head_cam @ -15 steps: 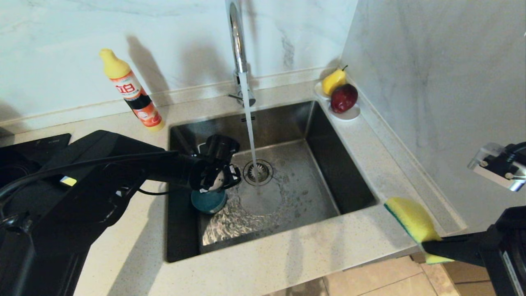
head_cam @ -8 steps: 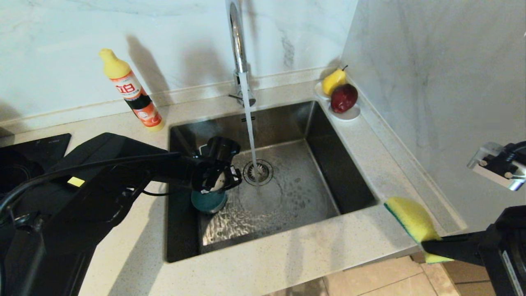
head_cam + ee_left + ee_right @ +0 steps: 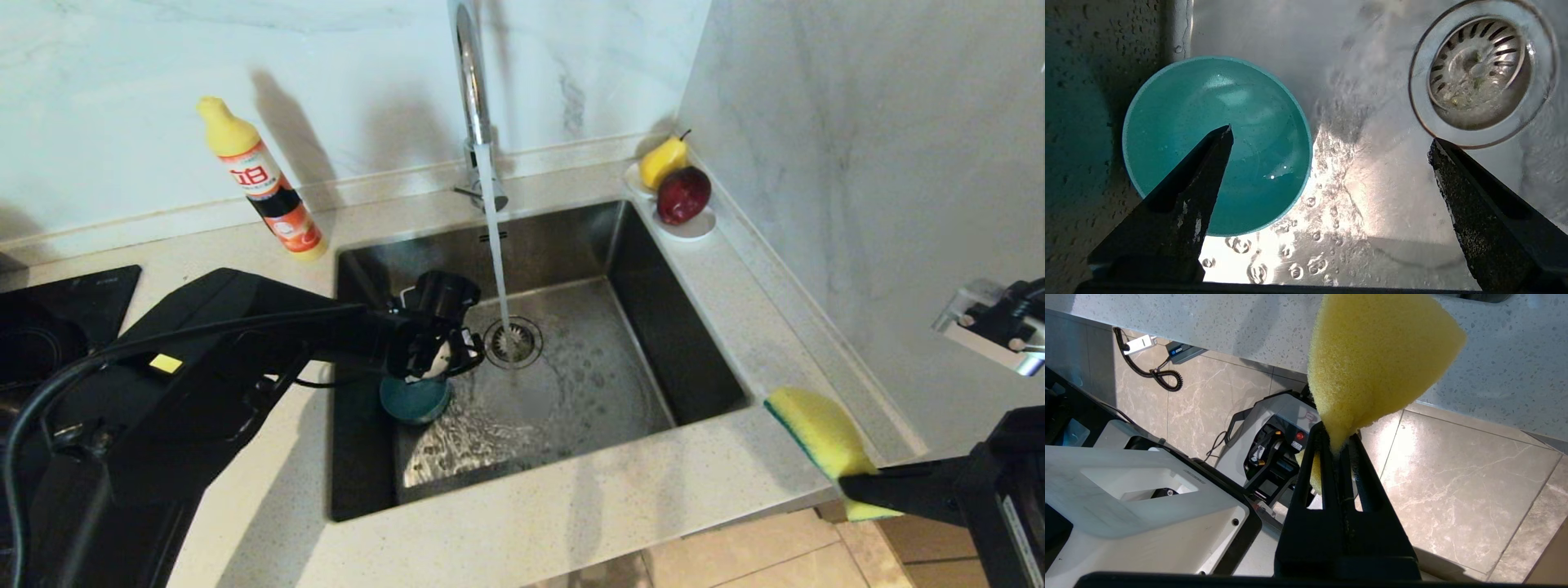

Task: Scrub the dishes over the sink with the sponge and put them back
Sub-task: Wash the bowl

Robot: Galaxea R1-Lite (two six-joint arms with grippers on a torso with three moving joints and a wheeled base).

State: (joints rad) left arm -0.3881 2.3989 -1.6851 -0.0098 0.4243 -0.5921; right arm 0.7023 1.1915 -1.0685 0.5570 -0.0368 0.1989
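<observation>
Left hand [image 3: 1331,134] hangs spread wide inside the sink [image 3: 653,327], pointing down at its floor, empty. Taking the drain strainer [image 3: 513,341] as the mark: the teal-blue bowl [image 3: 1216,143] sits upright with a little water in it, just beside the strainer on the robot's left, close against the sink's left wall. One fingertip [image 3: 1224,132] lies over the bowl's inside, the other near the strainer, so the bowl's rim nearest the strainer falls between them. Water from the faucet [image 3: 469,73] runs onto the strainer. Right hand [image 3: 849,478], well away from the strainer past the tabletop's [image 3: 571,506] front corner, pinches the yellow sponge [image 3: 816,437]. The left arm is plainly nearer the bowl.
</observation>
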